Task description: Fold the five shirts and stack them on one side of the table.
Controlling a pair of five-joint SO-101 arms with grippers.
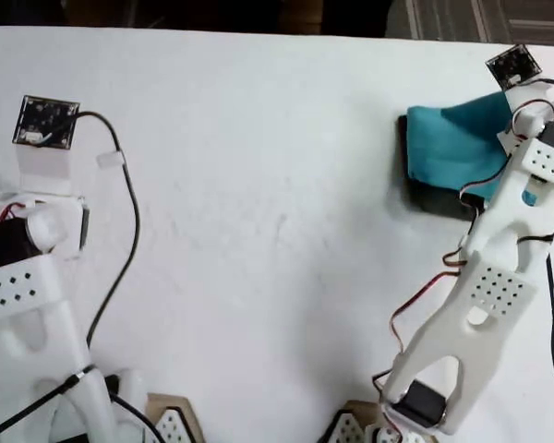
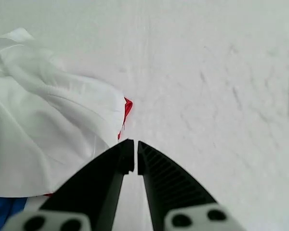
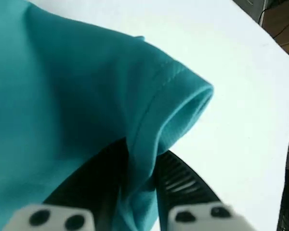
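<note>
The soft teal knit shirt (image 1: 452,143) lay at the upper right of the high view, near the right edge of the white table (image 1: 258,185). It sat on top of a dark, flat layer of cloth (image 1: 439,201) whose edge showed beneath it. This looked like the start of the stack, so the teal shirt was probably being set down or squared on that pile.

The right gripper (image 3: 142,151) was clamped on a fold of the teal shirt next to a hemmed sleeve opening (image 3: 190,108), with the cloth bunched between its black ribbed fingers (image 3: 180,180). Pinching near the sleeve would let the arm drag or turn that edge without lifting the whole garment.

The left gripper (image 2: 136,156) hung above bare table with its jaws nearly together, a thin slit between them and nothing held. Just beside it lay a crumpled white fabric shirt (image 2: 43,125) covering a red cloth edge (image 2: 127,108) and a patch of blue cloth (image 2: 5,211), apparently the unfolded heap. That arm seemed parked there, ready for the next shirt.

No writing, label or print could be read on any of the cloths.
</note>
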